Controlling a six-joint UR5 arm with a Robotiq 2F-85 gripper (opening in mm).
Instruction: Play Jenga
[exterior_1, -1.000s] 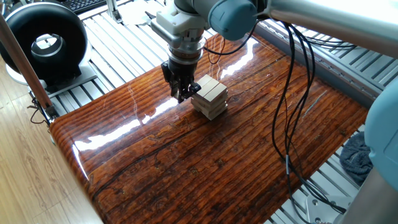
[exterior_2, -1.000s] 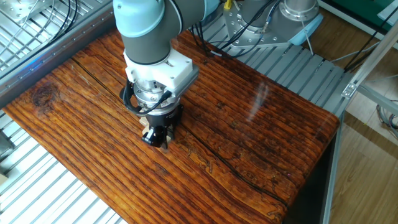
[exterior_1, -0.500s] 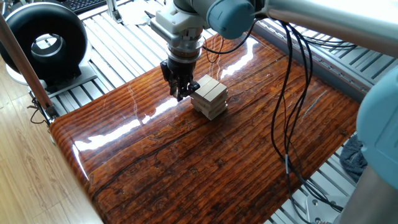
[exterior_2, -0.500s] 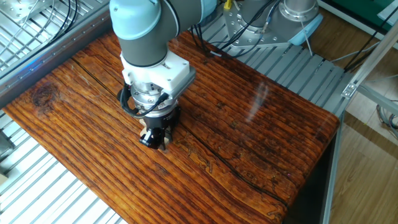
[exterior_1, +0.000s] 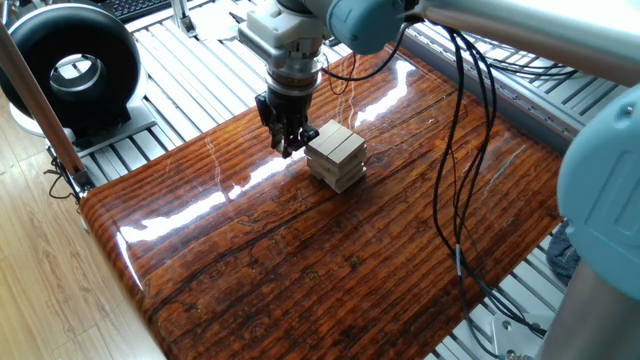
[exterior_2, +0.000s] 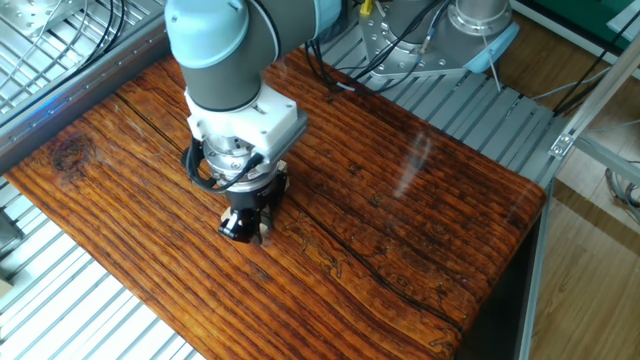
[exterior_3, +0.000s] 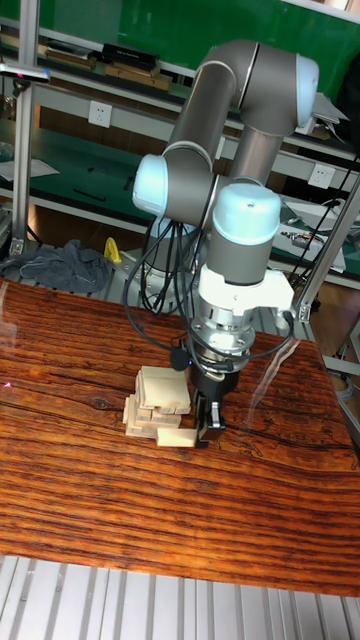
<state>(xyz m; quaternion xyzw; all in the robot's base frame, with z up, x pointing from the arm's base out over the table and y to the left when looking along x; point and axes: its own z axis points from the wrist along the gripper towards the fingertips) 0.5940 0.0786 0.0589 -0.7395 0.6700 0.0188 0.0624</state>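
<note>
The Jenga tower (exterior_1: 338, 155) of pale wooden blocks stands on the glossy wooden table (exterior_1: 300, 260). It also shows in the tall fixed view, the tower (exterior_3: 153, 397) being left of the arm. One low block (exterior_3: 178, 437) sticks out of it toward my gripper (exterior_3: 208, 432). The gripper (exterior_1: 287, 148) hangs just left of the tower, its fingers close together and seemingly shut on that block's end. In the other fixed view my gripper (exterior_2: 243, 232) and wrist hide nearly the whole tower; only a pale sliver (exterior_2: 263, 236) shows.
A black round fan (exterior_1: 70, 65) stands off the table's far left corner. Black cables (exterior_1: 462, 150) hang from the arm over the table's right side. Slatted metal framing (exterior_2: 60, 300) surrounds the table. A grey cloth (exterior_3: 60, 268) lies behind it.
My gripper has shifted a short way off from the tower, toward the table's left side in one fixed view. The tower itself stays in place.
</note>
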